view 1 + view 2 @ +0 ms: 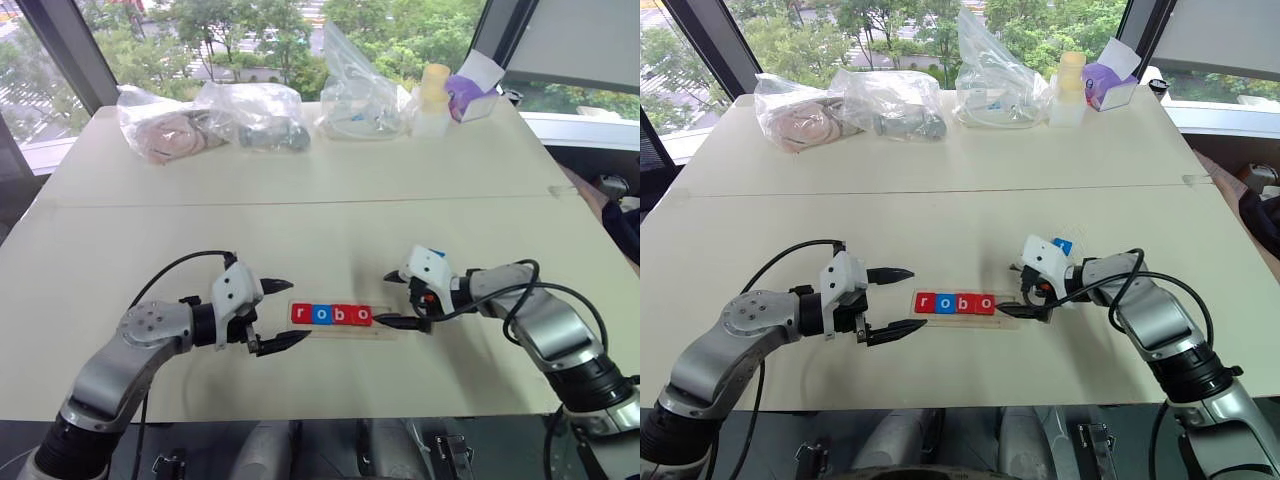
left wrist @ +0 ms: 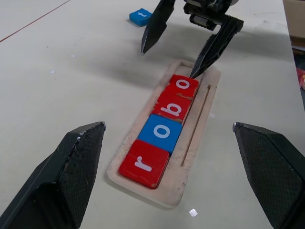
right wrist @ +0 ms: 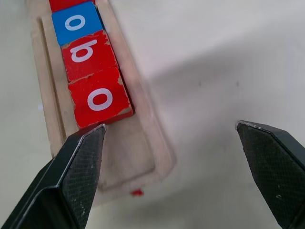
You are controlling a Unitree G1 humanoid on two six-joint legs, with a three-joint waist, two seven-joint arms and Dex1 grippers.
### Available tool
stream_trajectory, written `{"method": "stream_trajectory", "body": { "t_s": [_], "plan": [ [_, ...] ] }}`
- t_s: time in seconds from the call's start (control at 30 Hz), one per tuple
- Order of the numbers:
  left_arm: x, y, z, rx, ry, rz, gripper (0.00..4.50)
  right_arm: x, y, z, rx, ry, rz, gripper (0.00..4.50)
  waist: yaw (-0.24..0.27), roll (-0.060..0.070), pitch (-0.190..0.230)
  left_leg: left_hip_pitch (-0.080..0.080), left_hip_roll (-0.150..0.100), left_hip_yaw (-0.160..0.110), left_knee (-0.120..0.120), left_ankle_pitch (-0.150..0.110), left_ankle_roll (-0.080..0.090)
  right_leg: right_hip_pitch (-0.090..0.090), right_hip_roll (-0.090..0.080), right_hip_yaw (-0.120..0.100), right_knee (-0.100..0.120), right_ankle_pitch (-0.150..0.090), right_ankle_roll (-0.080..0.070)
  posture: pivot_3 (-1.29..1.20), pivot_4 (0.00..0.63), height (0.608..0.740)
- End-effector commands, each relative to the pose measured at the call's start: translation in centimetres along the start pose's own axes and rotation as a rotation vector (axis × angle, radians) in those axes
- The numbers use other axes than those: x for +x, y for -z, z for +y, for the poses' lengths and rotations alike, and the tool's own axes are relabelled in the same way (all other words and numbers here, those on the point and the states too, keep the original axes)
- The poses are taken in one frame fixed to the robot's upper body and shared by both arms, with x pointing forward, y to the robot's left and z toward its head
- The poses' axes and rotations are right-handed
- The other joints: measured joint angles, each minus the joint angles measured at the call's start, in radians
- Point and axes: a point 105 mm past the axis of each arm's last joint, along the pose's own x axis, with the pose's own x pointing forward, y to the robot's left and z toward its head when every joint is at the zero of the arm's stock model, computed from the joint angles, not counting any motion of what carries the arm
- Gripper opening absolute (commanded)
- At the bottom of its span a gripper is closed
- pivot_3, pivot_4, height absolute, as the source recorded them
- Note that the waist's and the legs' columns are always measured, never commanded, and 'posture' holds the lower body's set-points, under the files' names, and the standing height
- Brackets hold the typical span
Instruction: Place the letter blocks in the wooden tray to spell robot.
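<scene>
So the wooden tray (image 1: 385, 329) sits on the table (image 1: 320, 230) right between the two arms, and four of the letter blocks are already lined up in its slot: red r (image 2: 143, 163), blue o (image 2: 161, 132), red b (image 2: 172, 108), red o (image 2: 182, 86), touching edge to edge. The slot end next to the second o is bare. The fifth block, the blue t (image 2: 140, 16), lies flat on the table beyond the tray, near the right arm.

Left tool (image 1: 279, 314) hovers just off the r end of the tray, jaws spread wide, nothing in them. Right tool (image 1: 395, 299) is at the other end, also wide open and holding nothing, with one fingertip (image 3: 88, 143) down just beside the last o. Some plastic bags (image 1: 250, 115) sit along the far edge of the table.
</scene>
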Motion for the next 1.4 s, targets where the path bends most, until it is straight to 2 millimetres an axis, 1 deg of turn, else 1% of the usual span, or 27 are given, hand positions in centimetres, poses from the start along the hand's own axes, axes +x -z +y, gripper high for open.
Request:
{"method": "stream_trajectory", "body": {
  "t_s": [0.03,0.13,0.2,0.3,0.33,0.4,0.5,0.57,0.67,0.77,0.83,0.9,0.97,1.1,1.2,1.4],
  "plan": [
    [-0.2,-1.0,-0.2,0.032,-0.001,-0.027,4.50,-0.2,-0.8,-0.2,-0.042,0.009,-0.018,4.49,0.000,0.000,0.000,0.000,0.000,0.000,0.000,0.000,0.000,0.000,0.000,0.000,0.000,0.000,0.000,0.00,0.150,0.740],
    [-0.2,-1.0,-0.2,0.031,-0.006,-0.027,4.50,-1.8,-0.3,-1.1,-0.049,0.054,0.010,4.49,0.001,0.000,0.000,0.000,0.000,0.000,0.000,0.000,0.000,0.000,0.000,0.000,0.000,0.000,0.000,0.00,0.150,0.740],
    [-0.2,-1.0,-0.2,0.030,-0.008,-0.028,4.50,-2.8,-0.4,-1.9,-0.042,0.098,0.008,4.49,0.001,0.000,0.000,0.000,0.000,0.000,0.000,0.000,0.000,0.000,0.000,0.000,0.000,0.000,0.000,0.00,0.150,0.740],
    [-0.2,-1.0,-0.2,0.028,-0.010,-0.031,4.50,-4.6,-1.0,-4.2,0.030,0.239,-0.038,4.49,0.001,0.000,0.000,0.000,0.000,0.000,0.000,0.000,0.000,0.000,0.000,0.000,0.000,0.000,0.000,0.00,0.150,0.740],
    [-0.1,-1.0,-0.2,0.028,-0.011,-0.032,4.50,-5.0,-1.1,-4.7,0.044,0.271,-0.048,4.49,0.000,0.000,0.000,0.000,0.000,0.000,0.000,0.000,0.000,0.000,0.000,0.000,0.000,0.000,0.000,0.00,0.150,0.740],
    [0.1,-1.0,-0.2,0.026,-0.010,-0.040,4.50,-5.7,-1.5,-6.3,0.117,0.410,-0.088,4.49,-0.002,0.000,0.000,0.000,0.000,0.000,0.000,0.000,0.000,0.000,0.000,0.000,0.000,0.000,0.000,0.00,0.150,0.740],
    [0.4,-1.0,-0.2,0.026,-0.005,-0.046,4.50,-5.7,-1.5,-7.3,0.213,0.536,-0.103,4.49,-0.001,0.000,0.000,0.000,0.000,0.000,0.000,0.000,0.000,-0.001,0.000,0.001,0.001,0.000,0.000,0.00,0.150,0.740],
    [0.6,-1.1,-0.2,0.028,0.001,-0.052,4.50,-5.7,-1.1,-8.1,0.292,0.648,-0.087,4.49,0.000,0.000,0.000,0.000,0.000,0.000,0.000,0.000,0.000,-0.001,0.000,0.000,0.001,0.000,0.000,0.00,0.150,0.740],
    [0.8,-1.1,-0.1,0.031,0.008,-0.055,4.50,-6.4,-0.4,-9.3,0.420,0.838,-0.068,4.49,0.000,0.000,0.000,-0.001,0.000,0.000,0.000,0.000,-0.001,-0.001,0.000,0.001,0.001,0.000,0.000,0.00,0.150,0.740],
    [0.9,-1.1,0.0,0.032,0.011,-0.056,4.50,-6.6,-0.1,-9.2,0.533,0.923,-0.067,4.49,0.000,0.001,0.000,-0.001,-0.001,0.000,0.000,0.000,-0.001,-0.002,0.000,0.001,0.001,0.000,0.000,0.00,0.150,0.740],
    [1.0,-1.1,0.0,0.032,0.012,-0.057,4.50,-6.4,-0.1,-8.8,0.558,0.952,-0.056,4.49,0.000,0.001,0.000,-0.001,-0.001,0.000,-0.001,0.000,-0.001,-0.002,0.000,0.001,0.001,0.000,0.000,0.00,0.150,0.740],
    [1.0,-1.1,0.0,0.032,0.018,-0.057,4.50,-5.5,0.4,-7.8,0.586,0.981,-0.021,4.49,-0.001,0.001,0.000,-0.001,-0.001,0.000,-0.001,0.000,-0.001,-0.002,0.000,0.001,0.001,0.000,0.000,0.00,0.150,0.740],
    [1.0,-1.1,0.0,0.032,0.020,-0.058,4.50,-4.4,0.6,-6.9,0.631,0.968,-0.007,4.49,-0.003,0.001,0.000,-0.001,-0.001,0.000,-0.001,0.000,-0.001,-0.003,0.000,0.001,0.002,0.000,0.000,0.00,0.150,0.740],
    [1.1,-1.1,0.0,0.033,0.022,-0.058,4.50,-3.3,0.6,-6.1,0.689,0.944,-0.003,4.49,-0.007,0.001,-0.001,-0.001,-0.001,0.000,-0.001,0.001,-0.001,-0.003,0.001,0.001,0.002,0.000,-0.001,0.00,0.150,0.740],
    [1.1,-1.2,0.0,0.034,0.024,-0.058,4.50,-2.8,0.9,-6.1,0.726,0.948,0.008,4.49,-0.008,0.002,-0.001,-0.001,-0.001,0.000,-0.001,0.001,-0.001,-0.003,0.001,0.001,0.002,0.001,-0.001,0.00,0.150,0.740],
    [1.0,-1.2,0.1,0.036,0.020,-0.057,4.50,-2.7,1.6,-7.0,0.835,0.992,0.000,4.49,-0.018,0.002,-0.001,0.000,-0.001,0.000,-0.001,0.001,-0.001,-0.003,0.001,0.001,0.002,0.001,-0.001,0.00,0.150,0.740]
  ]
}}
